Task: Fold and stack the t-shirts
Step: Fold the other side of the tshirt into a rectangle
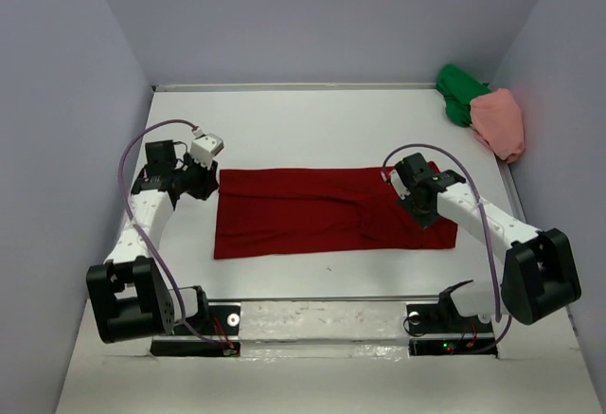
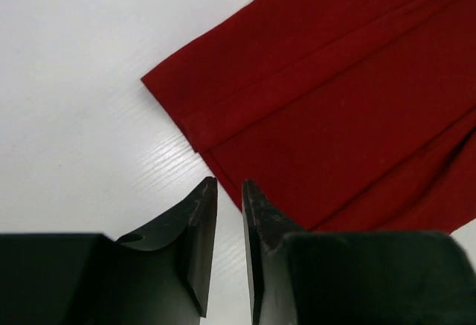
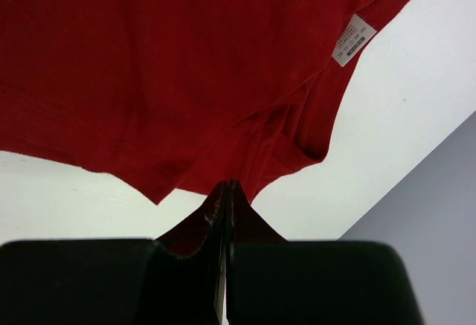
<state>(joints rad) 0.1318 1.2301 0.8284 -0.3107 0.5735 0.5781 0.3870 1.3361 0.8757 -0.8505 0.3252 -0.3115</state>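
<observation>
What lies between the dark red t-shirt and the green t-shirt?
Bare white table, in the top view; only the right arm's purple cable arches over it.

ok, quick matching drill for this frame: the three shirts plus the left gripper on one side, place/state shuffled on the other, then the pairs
1. dark red t-shirt
2. green t-shirt
3. pink t-shirt
4. left gripper

A. crumpled, deepest in the far right corner
B. spread flat in the middle
C. jaws slightly apart, nothing between them
D. crumpled at the right edge, just nearer than its neighbour

Pairs: 1-B, 2-A, 3-D, 4-C
</observation>
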